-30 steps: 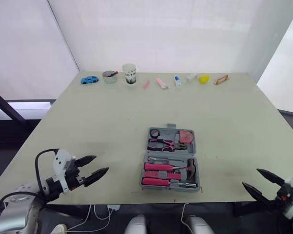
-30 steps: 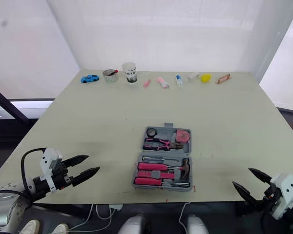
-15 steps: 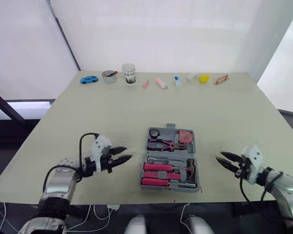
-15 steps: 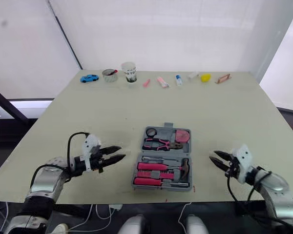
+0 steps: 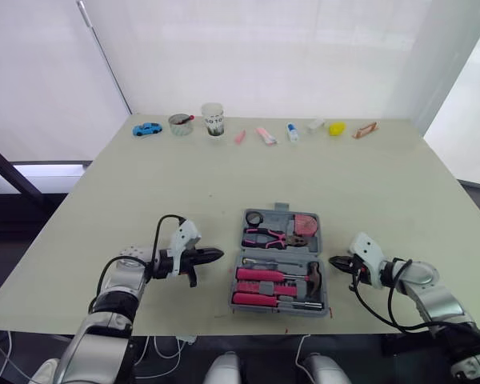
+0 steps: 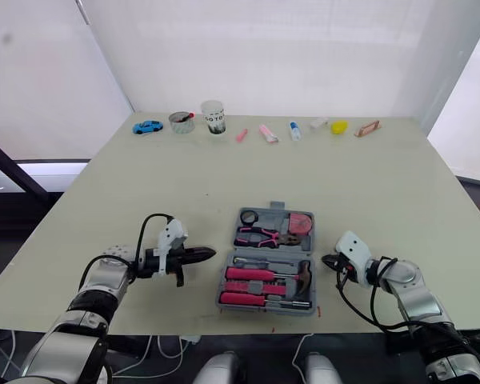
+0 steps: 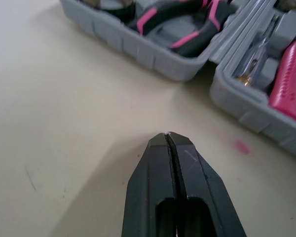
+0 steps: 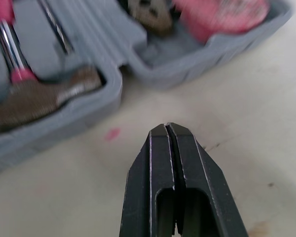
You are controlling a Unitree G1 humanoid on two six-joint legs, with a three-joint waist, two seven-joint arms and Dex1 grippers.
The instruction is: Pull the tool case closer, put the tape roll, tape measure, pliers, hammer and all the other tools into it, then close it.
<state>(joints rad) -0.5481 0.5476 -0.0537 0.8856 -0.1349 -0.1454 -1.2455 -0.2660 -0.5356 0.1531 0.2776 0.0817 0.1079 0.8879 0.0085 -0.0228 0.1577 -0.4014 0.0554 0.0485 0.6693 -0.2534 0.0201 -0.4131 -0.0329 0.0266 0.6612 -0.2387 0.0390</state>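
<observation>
Open grey plastic tool case (image 5: 234, 282) lies lower centre, hinge crosswise; left gripper (image 5: 211, 255) and right gripper (image 5: 339, 262) flank it, the right one nearer, fingers pressed together

Pale green table (image 5: 368, 184), white translucent walls (image 5: 304, 48)

Silver arms (image 5: 122, 276), black cables (image 5: 157, 226), white wrist housings (image 5: 185, 237), black hands (image 5: 218, 254)

Left end effector (image 7: 167, 136) closed over table (image 7: 54, 123); open tool case (image 7: 187, 64) just ahead
</observation>
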